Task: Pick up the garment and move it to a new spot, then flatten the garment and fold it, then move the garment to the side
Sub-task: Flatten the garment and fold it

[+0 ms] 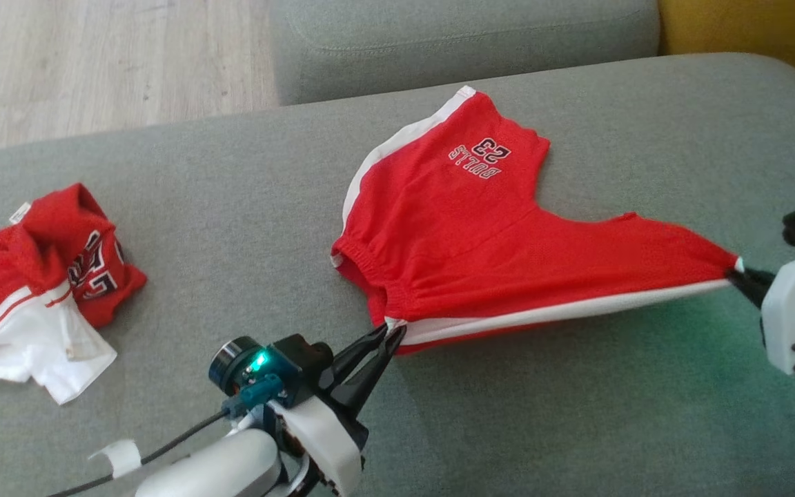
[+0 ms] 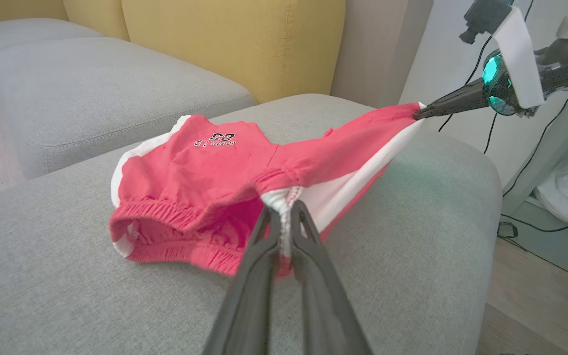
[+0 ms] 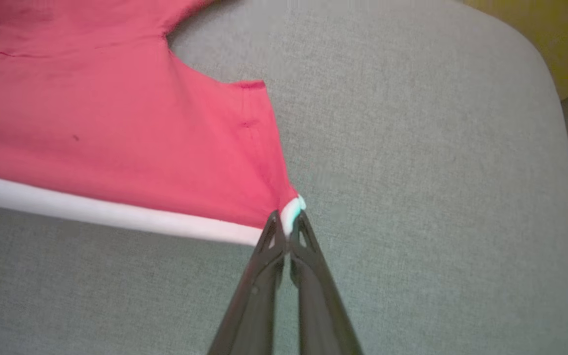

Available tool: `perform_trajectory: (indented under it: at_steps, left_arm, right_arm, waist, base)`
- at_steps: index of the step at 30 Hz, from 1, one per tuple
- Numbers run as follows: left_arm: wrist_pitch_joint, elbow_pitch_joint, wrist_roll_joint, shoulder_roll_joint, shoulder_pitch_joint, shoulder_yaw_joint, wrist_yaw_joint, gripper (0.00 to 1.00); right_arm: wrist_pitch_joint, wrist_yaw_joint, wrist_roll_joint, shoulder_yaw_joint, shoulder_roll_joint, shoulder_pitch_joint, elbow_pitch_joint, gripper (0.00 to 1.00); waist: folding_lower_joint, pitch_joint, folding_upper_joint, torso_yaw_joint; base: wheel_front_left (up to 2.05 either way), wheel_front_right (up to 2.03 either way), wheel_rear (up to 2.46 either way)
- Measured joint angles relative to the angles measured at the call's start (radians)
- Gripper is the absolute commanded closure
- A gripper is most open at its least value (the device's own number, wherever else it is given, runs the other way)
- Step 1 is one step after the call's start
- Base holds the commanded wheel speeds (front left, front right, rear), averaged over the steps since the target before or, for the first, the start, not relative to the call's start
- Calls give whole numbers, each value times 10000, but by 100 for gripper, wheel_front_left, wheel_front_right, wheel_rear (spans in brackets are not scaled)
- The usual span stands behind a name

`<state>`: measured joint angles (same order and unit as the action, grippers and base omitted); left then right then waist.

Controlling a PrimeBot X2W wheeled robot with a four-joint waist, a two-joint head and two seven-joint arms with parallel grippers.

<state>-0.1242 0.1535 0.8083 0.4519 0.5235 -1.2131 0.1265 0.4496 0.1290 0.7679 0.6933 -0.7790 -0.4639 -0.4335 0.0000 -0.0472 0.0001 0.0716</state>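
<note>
The garment [image 1: 480,235] is a pair of red shorts with white side stripes and "BULLS 23" print, stretched over the grey sofa cushion [image 1: 246,214]. My left gripper [image 1: 392,331] is shut on the waistband's white corner, seen close up in the left wrist view as the garment [image 2: 205,182] pinched at the left gripper [image 2: 284,207]. My right gripper [image 1: 735,270] is shut on the leg hem corner, pulling that leg taut to the right. In the right wrist view the right gripper [image 3: 288,219] pinches the white hem tip of the garment [image 3: 116,133].
A second crumpled red and white garment [image 1: 38,283] lies at the cushion's left end. Another grey cushion [image 1: 466,34] sits behind, with wooden floor [image 1: 94,62] at the far left. Yellow backrest [image 2: 234,44] stands beyond the sofa. Cables [image 2: 535,222] trail on the floor to the right.
</note>
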Motion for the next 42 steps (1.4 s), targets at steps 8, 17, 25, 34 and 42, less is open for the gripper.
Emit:
perform_trajectory:
  at_steps: [8, 17, 25, 34, 42]
  left_arm:
    - [84, -510, -190, 159, 494, 347, 539, 100]
    - [36, -44, -449, 59, 1911, 851, 546, 100]
    - [-134, 809, -439, -686, 3084, 1118, 213, 100]
    - [-541, 1776, -439, -1505, 3610, 1164, -140, 100]
    - [-838, 2349, -529, -1990, 4048, 1191, -399, 100]
  right_arm:
    - [-215, 0, -1764, -2065, 470, 110, 1156, 100]
    - [-683, 0, -3747, -2621, 1490, -1926, 863, 100]
    - [-1450, 0, -4491, -2194, 1864, -4273, -752, 100]
    - [-2243, 0, -4706, -1463, 2140, -5966, -2481, 100]
    - [-3020, 0, -4771, -1026, 2209, -6741, -3701, 100]
  waist:
    - [0, -764, 0, -240]
    - [2, -2076, 0, -820]
    - [3, -3174, -1, -1604]
    - [2, -4219, -1, -2389]
    - [1, -4745, -1, -2837]
  base:
    - [0, 0, 0]
    - [0, 0, 0]
    - [0, 0, 0]
    - [0, 0, 0]
    - [0, 0, 0]
